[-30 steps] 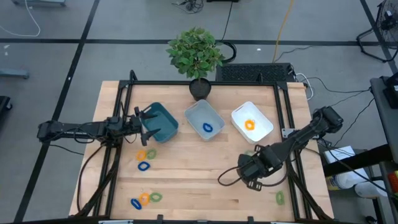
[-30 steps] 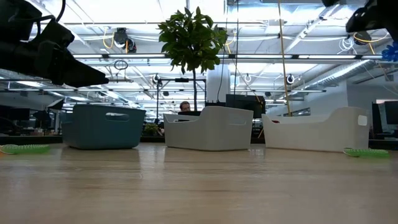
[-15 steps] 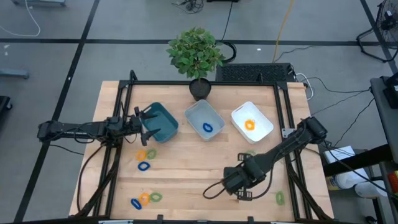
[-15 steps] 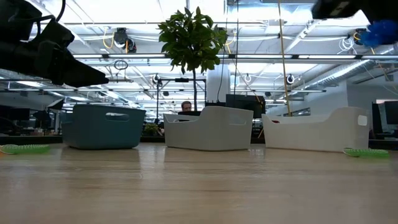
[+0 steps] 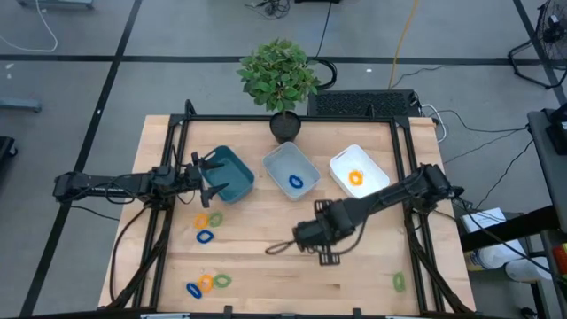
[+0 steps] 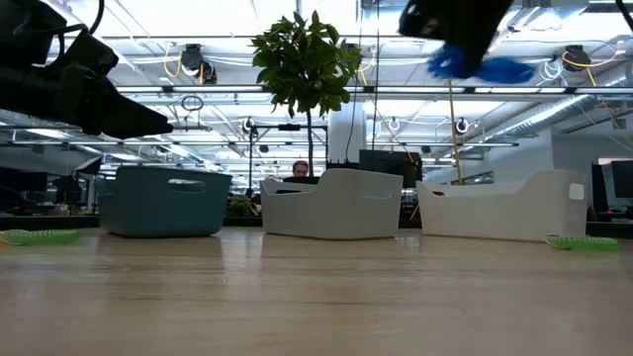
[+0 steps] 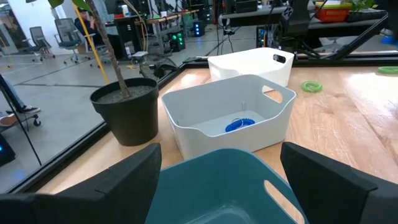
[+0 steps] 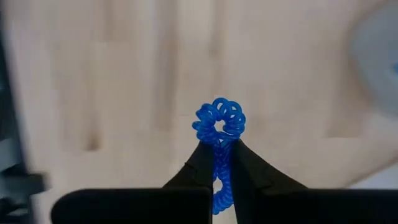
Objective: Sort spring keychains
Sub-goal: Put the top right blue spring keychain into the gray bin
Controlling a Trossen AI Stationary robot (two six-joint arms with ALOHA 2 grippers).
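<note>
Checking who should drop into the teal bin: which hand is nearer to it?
Left. The left hand hovers open at the teal bin, at its rim; the right hand, shut on a blue keychain, is mid-table, well away.

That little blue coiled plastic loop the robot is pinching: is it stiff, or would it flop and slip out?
Probably springy rather than stiff: the blue coiled plastic keychain bunches at and below the right gripper, whose fingertips are shut on it. It looks light, carried well above the wooden table. The ridged coils likely resist slipping.
</note>
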